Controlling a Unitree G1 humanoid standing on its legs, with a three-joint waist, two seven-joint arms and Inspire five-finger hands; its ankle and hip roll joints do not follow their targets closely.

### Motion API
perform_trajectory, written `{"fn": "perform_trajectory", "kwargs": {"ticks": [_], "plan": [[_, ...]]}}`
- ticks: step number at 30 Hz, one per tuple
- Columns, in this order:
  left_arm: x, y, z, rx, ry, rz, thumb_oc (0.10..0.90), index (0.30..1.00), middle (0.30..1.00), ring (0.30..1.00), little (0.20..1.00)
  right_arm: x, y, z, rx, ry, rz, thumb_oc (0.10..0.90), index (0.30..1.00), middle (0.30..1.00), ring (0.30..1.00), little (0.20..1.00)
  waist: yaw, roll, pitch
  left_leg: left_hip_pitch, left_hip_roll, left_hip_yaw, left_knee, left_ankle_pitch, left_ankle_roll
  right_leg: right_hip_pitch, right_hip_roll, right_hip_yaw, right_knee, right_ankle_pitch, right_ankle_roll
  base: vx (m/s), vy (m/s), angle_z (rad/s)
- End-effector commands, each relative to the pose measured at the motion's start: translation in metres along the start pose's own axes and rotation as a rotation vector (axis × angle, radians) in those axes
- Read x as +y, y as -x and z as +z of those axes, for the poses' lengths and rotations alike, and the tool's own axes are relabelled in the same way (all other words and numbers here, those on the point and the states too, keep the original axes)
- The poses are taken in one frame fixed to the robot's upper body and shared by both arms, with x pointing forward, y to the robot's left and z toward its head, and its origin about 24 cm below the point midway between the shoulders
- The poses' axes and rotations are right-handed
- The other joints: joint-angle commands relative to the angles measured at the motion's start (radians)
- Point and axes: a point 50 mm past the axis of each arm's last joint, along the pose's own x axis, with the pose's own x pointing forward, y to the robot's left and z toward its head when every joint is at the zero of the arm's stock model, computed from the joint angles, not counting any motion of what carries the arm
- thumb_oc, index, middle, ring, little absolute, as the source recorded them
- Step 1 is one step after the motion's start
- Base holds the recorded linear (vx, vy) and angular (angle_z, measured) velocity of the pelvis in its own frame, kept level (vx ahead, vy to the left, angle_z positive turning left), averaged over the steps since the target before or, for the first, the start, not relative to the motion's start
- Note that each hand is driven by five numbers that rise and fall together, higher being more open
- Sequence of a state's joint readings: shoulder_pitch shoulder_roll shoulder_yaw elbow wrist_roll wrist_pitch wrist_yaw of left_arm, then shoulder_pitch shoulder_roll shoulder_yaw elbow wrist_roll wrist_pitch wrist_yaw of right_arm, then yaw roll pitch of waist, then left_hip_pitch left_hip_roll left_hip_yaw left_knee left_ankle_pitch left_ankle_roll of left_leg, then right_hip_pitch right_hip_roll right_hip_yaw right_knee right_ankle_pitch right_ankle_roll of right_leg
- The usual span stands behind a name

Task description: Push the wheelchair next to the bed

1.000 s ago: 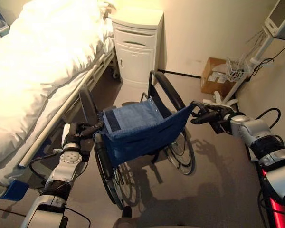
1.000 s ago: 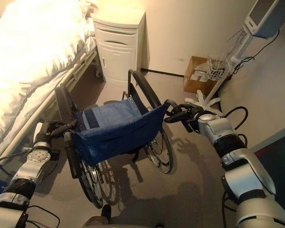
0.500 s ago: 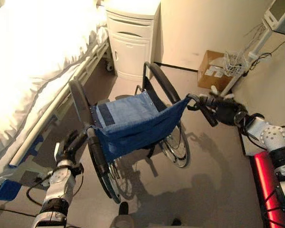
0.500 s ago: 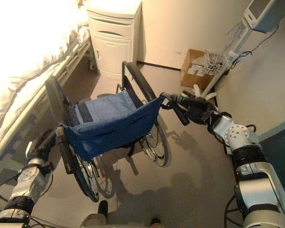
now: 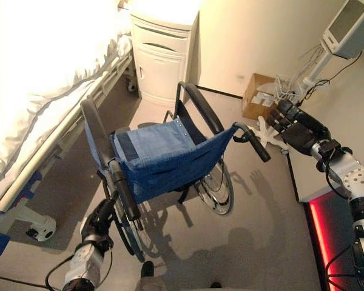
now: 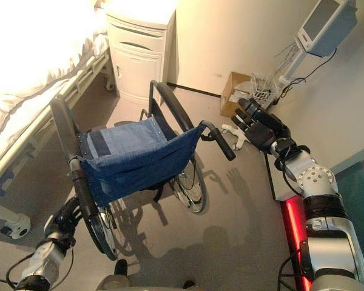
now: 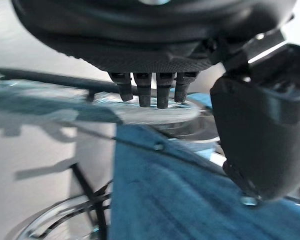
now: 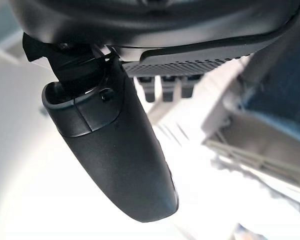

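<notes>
Now both hands are off the wheelchair (image 5: 164, 157). A second ago the right hand was on its push handle and the left was beside its bare grip; half a second ago the right hand was at its handle with fingers loosening and the left had dropped below its grip. At this moment the right hand (image 5: 294, 124) hangs in the air to the right of the right push handle (image 5: 255, 142), apart from it, fingers straight and spread. The left hand (image 5: 100, 218) sits low by the left rear wheel, just under the left push handle (image 5: 124, 191); its wrist view shows the fingers (image 7: 150, 90) straight, nothing held, with blue seat cloth and a wheel rim past them.

Wheelchair position: beside the bed (image 5: 42, 91), its left armrest near the bed rail (image 5: 54, 145), with a strip of floor between; front end points toward the white bedside cabinet (image 5: 164, 54). The whole scene also sits differently in the head views than before, so part of the apparent shift is camera motion, not chair motion.

Judgement: the release reads as the push being finished, the chair parked alongside the bed. Whether it is close enough I can't settle from here.

Hard to make out:
- front casters and footrests, hidden under the seat
- whether the left hand brushes the wheel or tyre; too dark to tell
- the bed's bright bedding, washed out, detail lost
- right wrist view: thumb and straight fingertips over pale blur
- monitor on stand (image 5: 352, 27), cut by the frame edge; cardboard box (image 5: 258, 100) partly behind the stand's base
</notes>
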State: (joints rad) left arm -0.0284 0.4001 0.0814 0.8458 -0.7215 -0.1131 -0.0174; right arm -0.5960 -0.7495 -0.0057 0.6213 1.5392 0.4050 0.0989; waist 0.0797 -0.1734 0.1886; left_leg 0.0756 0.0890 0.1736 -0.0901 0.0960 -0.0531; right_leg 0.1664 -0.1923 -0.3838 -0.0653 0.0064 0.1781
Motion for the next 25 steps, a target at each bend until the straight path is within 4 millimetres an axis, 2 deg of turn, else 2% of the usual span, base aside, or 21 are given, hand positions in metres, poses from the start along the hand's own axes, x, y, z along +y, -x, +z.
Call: {"fn": "perform_trajectory", "kwargs": {"ticks": [1,4,5,8,9,10,11,12,15,17,18,21,22,25], "plan": [[-0.011,-0.002,0.004,-0.064,0.095,-0.057,0.8,0.9,0.9,0.9,0.9,0.006,0.019,0.06,-0.172,0.098,0.027,0.8,0.9,0.9,0.9,0.9,0.032,0.029,-0.092,0.053,-0.012,0.04,0.04,-0.146,0.042,-0.081,0.02,0.017,0.131,0.009,-0.037,-0.04,-0.068,-0.01],[-0.005,0.006,-0.026,0.045,0.159,-0.021,0.8,0.9,0.9,0.9,0.9,-0.042,0.035,0.041,-0.085,0.123,-0.095,0.8,0.9,0.9,0.9,0.9,0.038,0.019,-0.076,0.047,-0.014,0.038,0.049,-0.15,0.046,-0.091,0.019,0.019,0.132,0.023,-0.033,-0.03,-0.077,-0.01],[-0.004,0.007,-0.031,0.061,0.153,-0.015,0.8,0.9,0.9,0.9,0.9,-0.051,0.037,0.035,-0.068,0.121,-0.109,0.8,0.9,0.9,0.9,0.9,0.04,0.018,-0.073,0.046,-0.013,0.038,0.05,-0.149,0.046,-0.09,0.02,0.019,0.13,0.022,-0.033,-0.03,-0.084,0.0],[0.001,0.015,-0.054,0.147,0.081,0.015,0.8,0.9,0.9,0.9,0.9,-0.09,0.051,-0.005,0.019,0.062,-0.177,0.8,0.9,0.9,0.9,0.9,0.049,0.017,-0.06,0.043,-0.011,0.038,0.05,-0.15,0.05,-0.092,0.02,0.015,0.125,0.029,-0.031,-0.03,-0.067,0.0],[0.001,0.016,-0.055,0.154,0.074,0.018,0.8,0.9,0.9,0.9,0.9,-0.092,0.052,-0.008,0.027,0.057,-0.18,0.8,0.9,0.9,0.9,0.9,0.05,0.017,-0.06,0.043,-0.011,0.038,0.05,-0.149,0.05,-0.092,0.02,0.015,0.125,0.03,-0.03,-0.02,-0.053,0.0],[0.003,0.019,-0.064,0.199,0.007,0.021,0.8,0.9,0.9,0.9,0.9,-0.107,0.056,-0.038,0.074,0.012,-0.203,0.8,0.9,0.9,0.9,0.9,0.052,0.022,-0.053,0.043,-0.012,0.039,0.048,-0.151,0.054,-0.097,0.017,0.009,0.128,0.039,-0.026,-0.02,-0.035,-0.01],[0.004,0.022,-0.069,0.223,-0.038,0.016,0.8,0.9,0.9,0.9,0.9,-0.114,0.059,-0.052,0.09,-0.003,-0.219,0.8,0.9,0.9,0.9,0.9,0.053,0.027,-0.05,0.043,-0.012,0.04,0.048,-0.151,0.055,-0.099,0.015,0.008,0.129,0.04,-0.024,0.0,0.0,0.0],[0.005,0.023,-0.073,0.24,-0.081,0.016,0.8,0.9,0.9,0.9,0.9,-0.118,0.061,-0.063,0.098,-0.016,-0.23,0.8,0.9,0.9,0.9,0.9,0.054,0.032,-0.047,0.043,-0.012,0.04,0.049,-0.151,0.056,-0.1,0.014,0.009,0.13,0.039,-0.024,-0.01,0.011,-0.04],[0.007,0.031,-0.088,0.304,-0.403,-0.073,0.8,0.9,0.9,0.9,0.9,-0.137,0.076,-0.116,0.186,-0.031,-0.284,0.8,0.9,0.9,0.9,0.9,0.054,0.065,-0.04,0.047,-0.017,0.039,0.05,-0.155,0.061,-0.105,0.008,0.008,0.14,0.034,-0.019,0.0,0.037,0.0],[0.004,0.033,-0.092,0.31,-0.496,-0.128,0.8,0.9,0.9,0.9,0.9,-0.142,0.082,-0.136,0.202,-0.033,-0.298,0.8,0.9,0.9,0.9,0.9,0.052,0.084,-0.041,0.042,-0.019,0.039,0.049,-0.15,0.064,-0.112,0.004,0.01,0.139,0.032,-0.02,-0.01,0.103,0.0],[-0.002,0.034,-0.096,0.31,-0.571,-0.187,0.8,0.9,0.9,0.9,0.9,-0.145,0.088,-0.154,0.233,-0.026,-0.31,0.8,0.9,0.9,0.9,0.9,0.049,0.103,-0.038,0.048,-0.022,0.04,0.046,-0.154,0.066,-0.112,0.003,0.012,0.145,0.024,-0.018,0.0,0.136,0.01],[-0.014,0.037,-0.101,0.305,-0.665,-0.293,0.8,0.9,0.9,0.9,0.9,-0.146,0.096,-0.188,0.267,-0.008,-0.322,0.8,0.9,0.9,0.9,0.9,0.039,0.136,-0.041,0.052,-0.027,0.04,0.043,-0.15,0.067,-0.115,-0.001,0.021,0.146,0.011,-0.019,0.01,0.146,-0.01],[-0.02,0.038,-0.103,0.3,-0.684,-0.331,0.8,0.9,0.9,0.9,0.9,-0.145,0.1,-0.206,0.3,0.022,-0.326,0.8,0.9,0.9,0.9,0.9,0.032,0.15,-0.046,0.048,-0.03,0.039,0.042,-0.147,0.067,-0.119,-0.002,0.027,0.143,0.006,-0.021,0.02,0.144,-0.07],[-0.035,0.039,-0.108,0.281,-0.742,-0.394,0.8,0.9,0.9,0.9,0.9,-0.146,0.116,-0.238,0.42,0.101,-0.339,0.8,0.9,0.9,0.9,0.9,0.015,0.176,-0.051,0.053,-0.034,0.04,0.036,-0.145,0.065,-0.115,-0.002,0.037,0.14,-0.006,-0.024,0.02,0.12,-0.12]]}}
